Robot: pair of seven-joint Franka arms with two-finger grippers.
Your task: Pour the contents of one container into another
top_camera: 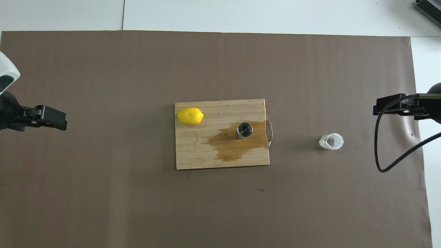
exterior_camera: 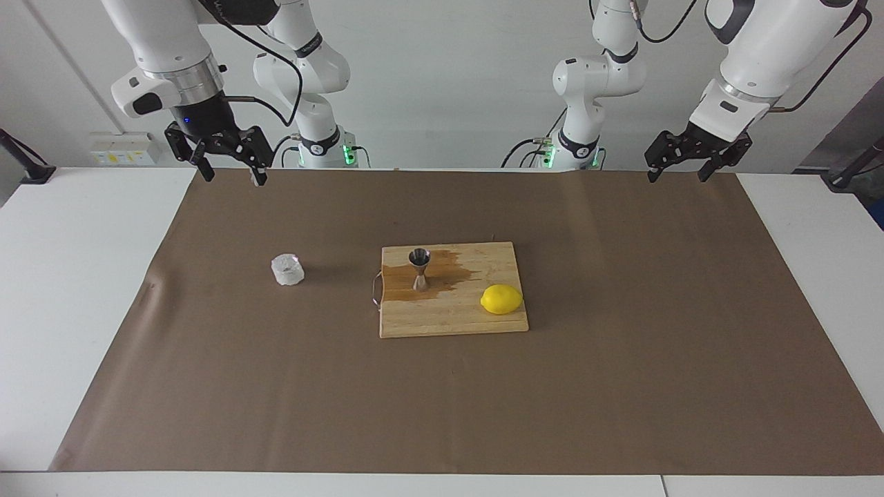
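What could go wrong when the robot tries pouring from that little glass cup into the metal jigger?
The jigger has a small mouth and a narrow waist, so liquid could miss it or a nudge could tip it. It stands on a wet brown stain on the cutting board, which may be slippery. The glass cup is small and squat, so the open right hand might grip it badly. The open left hand waits.
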